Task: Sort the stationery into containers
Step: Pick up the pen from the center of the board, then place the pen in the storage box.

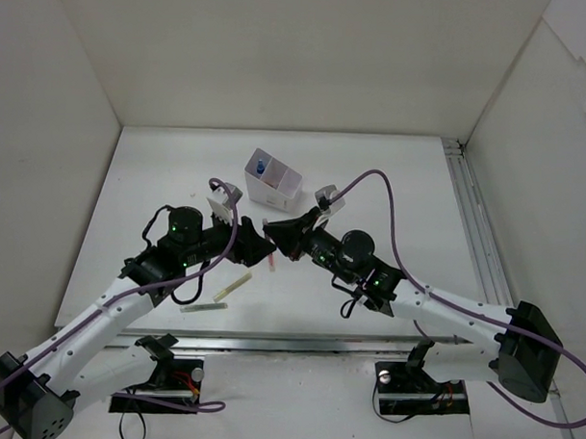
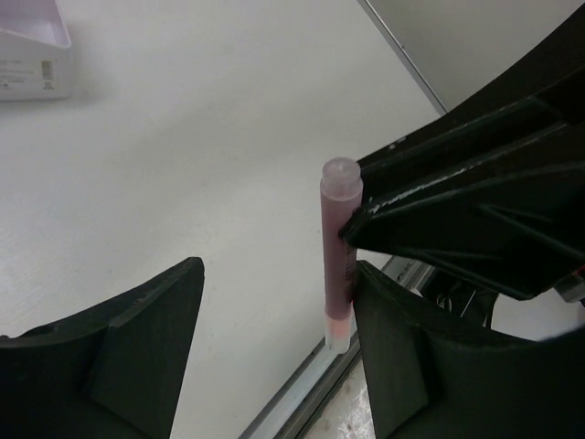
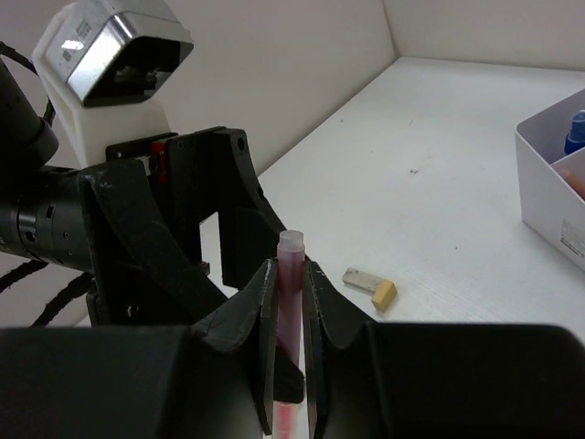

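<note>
- the translucent white rectangular box [image 3: 547, 197] runs off the right wrist view at 3 o'clock, so only one corner shows. the small blue item [image 3: 576, 133] inside it is cropped there too.
- the pink pen-like stick with a clear cap [image 3: 291, 249] has its middle hidden behind a black finger of the left gripper. its lower end blurs out at 6 o'clock.
- from above, that stick is mostly covered by both grippers, and the box's contents are too small to name.
- the left gripper [image 2: 279, 270] has both fingers cut off at the 6 o'clock edge of its own view.
</note>
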You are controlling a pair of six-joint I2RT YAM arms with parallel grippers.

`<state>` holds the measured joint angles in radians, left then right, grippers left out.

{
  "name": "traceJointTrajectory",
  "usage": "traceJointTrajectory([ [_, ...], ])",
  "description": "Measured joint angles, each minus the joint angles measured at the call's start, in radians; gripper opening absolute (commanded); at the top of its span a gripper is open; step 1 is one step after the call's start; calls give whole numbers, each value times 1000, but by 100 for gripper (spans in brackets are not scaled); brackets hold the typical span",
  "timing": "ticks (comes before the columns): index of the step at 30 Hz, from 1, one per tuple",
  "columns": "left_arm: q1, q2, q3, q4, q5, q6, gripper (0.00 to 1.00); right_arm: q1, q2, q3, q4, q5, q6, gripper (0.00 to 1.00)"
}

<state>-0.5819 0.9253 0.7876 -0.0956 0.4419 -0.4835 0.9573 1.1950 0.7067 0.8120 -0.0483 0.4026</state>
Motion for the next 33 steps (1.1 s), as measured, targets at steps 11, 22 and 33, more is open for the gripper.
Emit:
traceJointTrajectory([
  [11, -7, 31, 19, 47, -7, 5, 0, -4, 47, 1, 9, 10, 47, 4],
  [22, -6, 122, 88, 52, -216, 39, 0, -49, -53, -40, 20, 186, 79, 98],
  [33, 56, 541, 388, 270, -524, 133, 0, -100, -461, -147, -234, 552, 43, 98],
])
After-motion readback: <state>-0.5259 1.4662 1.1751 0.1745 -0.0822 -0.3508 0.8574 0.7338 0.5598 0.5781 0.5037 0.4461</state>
